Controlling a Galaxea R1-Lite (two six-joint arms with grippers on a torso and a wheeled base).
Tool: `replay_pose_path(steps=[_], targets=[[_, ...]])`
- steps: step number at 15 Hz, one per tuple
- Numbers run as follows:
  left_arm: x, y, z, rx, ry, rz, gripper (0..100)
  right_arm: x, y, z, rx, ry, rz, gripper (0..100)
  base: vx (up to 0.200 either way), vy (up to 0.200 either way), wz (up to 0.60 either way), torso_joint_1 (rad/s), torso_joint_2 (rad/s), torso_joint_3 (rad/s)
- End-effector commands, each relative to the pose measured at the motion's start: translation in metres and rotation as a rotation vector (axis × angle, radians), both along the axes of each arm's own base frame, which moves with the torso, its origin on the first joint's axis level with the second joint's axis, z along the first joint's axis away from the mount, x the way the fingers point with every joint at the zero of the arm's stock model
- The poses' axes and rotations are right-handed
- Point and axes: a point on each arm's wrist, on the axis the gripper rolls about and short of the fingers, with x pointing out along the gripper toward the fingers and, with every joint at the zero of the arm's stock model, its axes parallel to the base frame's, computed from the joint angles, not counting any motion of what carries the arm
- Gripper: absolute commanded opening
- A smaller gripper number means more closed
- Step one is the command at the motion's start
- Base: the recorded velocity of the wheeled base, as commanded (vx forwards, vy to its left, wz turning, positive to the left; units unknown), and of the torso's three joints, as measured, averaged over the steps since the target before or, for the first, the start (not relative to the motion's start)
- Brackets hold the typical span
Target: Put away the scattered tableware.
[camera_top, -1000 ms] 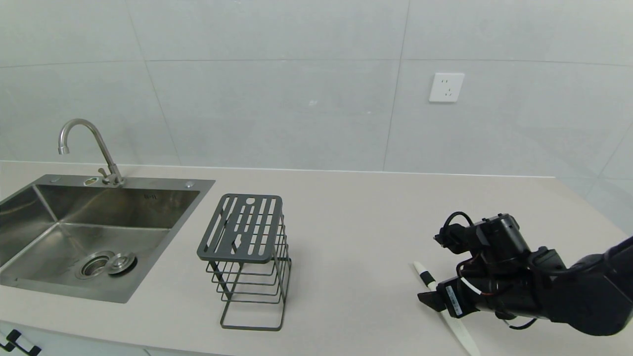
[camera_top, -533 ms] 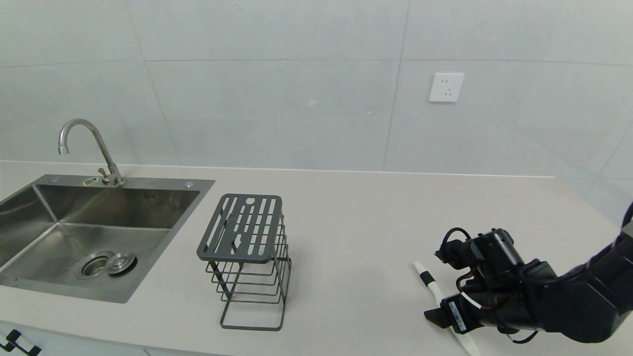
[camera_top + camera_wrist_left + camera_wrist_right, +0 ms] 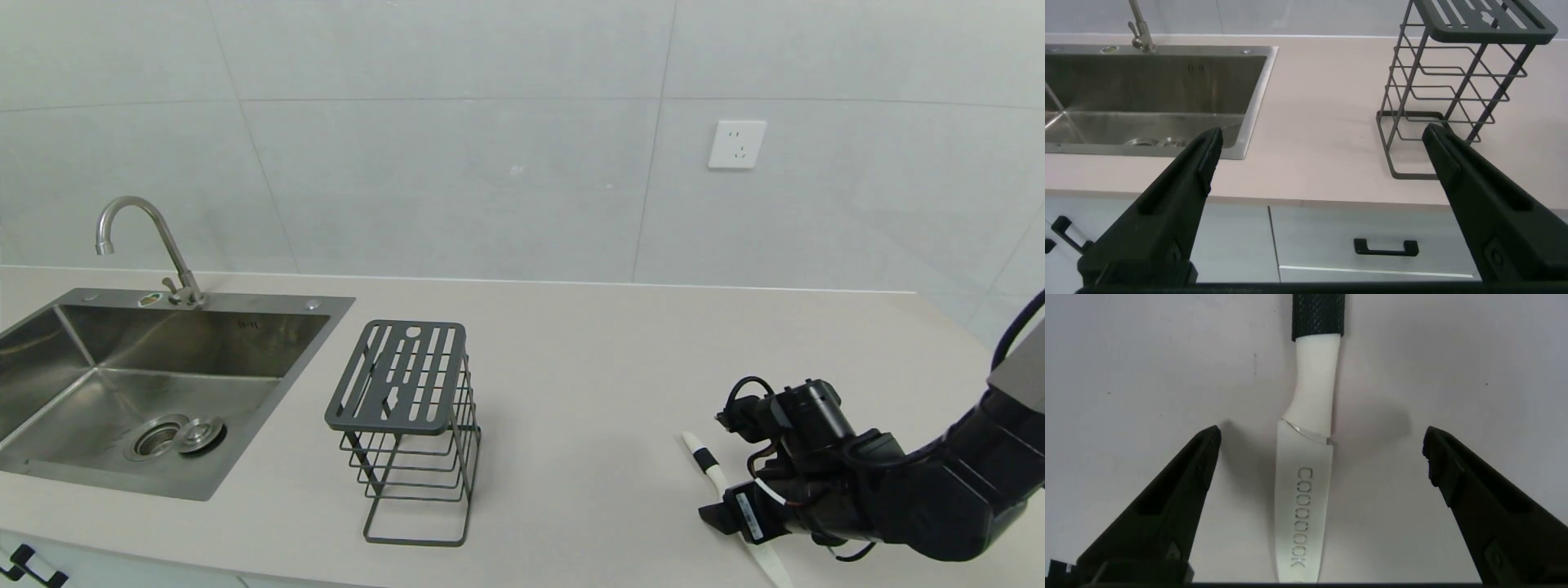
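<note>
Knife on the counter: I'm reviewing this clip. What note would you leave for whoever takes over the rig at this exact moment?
Right hand: open, straddling the knife, not gripping it.
Left hand: open, holding nothing, in front of the counter's edge, facing the rack.
Knife lies flat on the counter, well to the right of the slotted rack; the rack holds nothing.
Done: nothing put away yet.
Left: close on the knife, lift it, and probably slot it into the rack.
</note>
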Motion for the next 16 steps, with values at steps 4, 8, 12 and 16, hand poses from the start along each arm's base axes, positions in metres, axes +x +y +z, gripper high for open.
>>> replay_pose_path(steps=[4,8,12,16], targets=[[0.0,0.0,0.0,0.0,0.001,0.0,100,-0.001,0.001,-0.014,-0.019,0.046,0.009,0,0.0,0.0,0.0,0.0,0.0,0.0],[0.0,0.0,0.0,0.0,0.001,0.0,100,-0.006,0.004,-0.02,-0.028,0.071,0.022,0,0.0,0.0,0.0,0.0,0.0,0.0],[0.0,0.0,0.0,0.0,0.001,-0.001,100,0.006,0.009,0.001,0.044,-0.088,0.03,0,0.0,0.0,0.0,0.0,0.0,0.0],[0.0,0.0,0.0,0.0,0.001,0.0,100,0.015,0.012,0.018,0.135,-0.25,0.046,0,0.0,0.0,0.0,0.0,0.0,0.0]])
